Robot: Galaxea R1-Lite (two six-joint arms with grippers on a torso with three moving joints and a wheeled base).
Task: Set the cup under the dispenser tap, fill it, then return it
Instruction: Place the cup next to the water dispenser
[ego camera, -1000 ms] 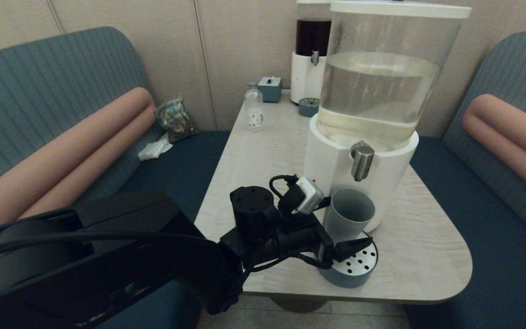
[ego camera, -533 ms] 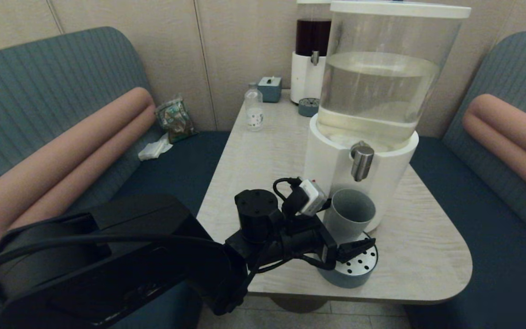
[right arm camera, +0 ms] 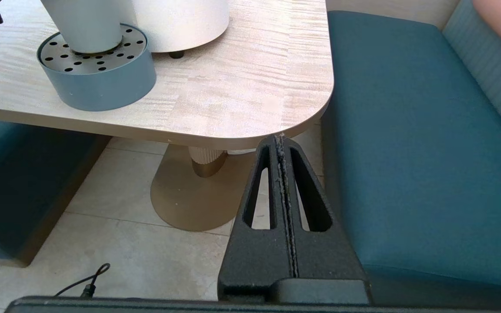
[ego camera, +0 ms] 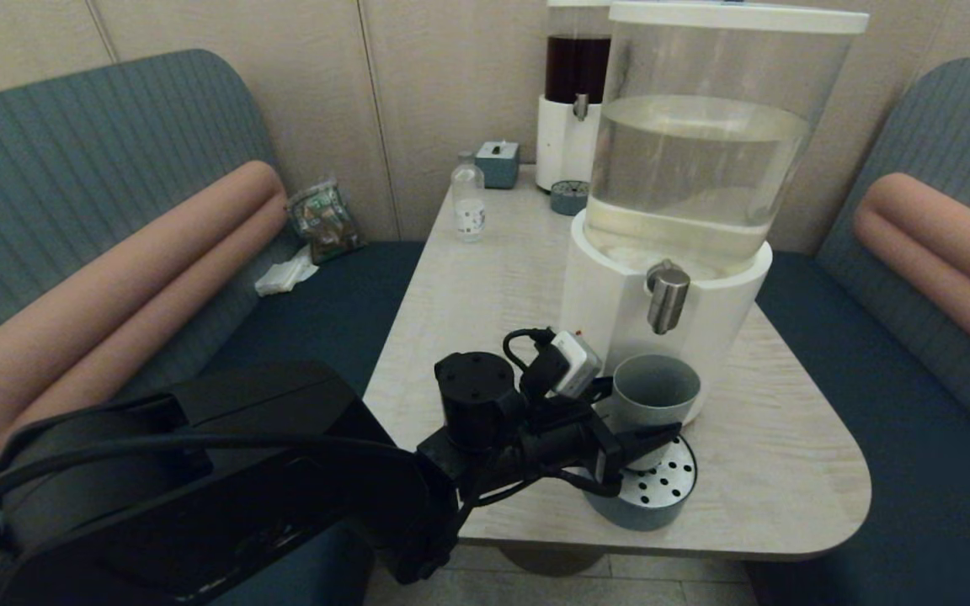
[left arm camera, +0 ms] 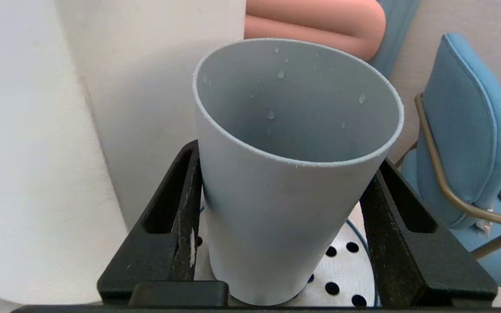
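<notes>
Cup (ego camera: 652,396) stands upright, mouth up, on the drip tray (ego camera: 662,492), gripped by the left claw (ego camera: 632,438).

Left wrist view. Grey-blue cup (left arm camera: 294,174), upright on the perforated steel drip tray (left arm camera: 342,278), gripped between the black fingers (left arm camera: 168,243) of the left gripper (left arm camera: 276,234); droplets inside. White dispenser base (left arm camera: 102,130) just beside; blue chair (left arm camera: 468,143) beyond.
</notes>
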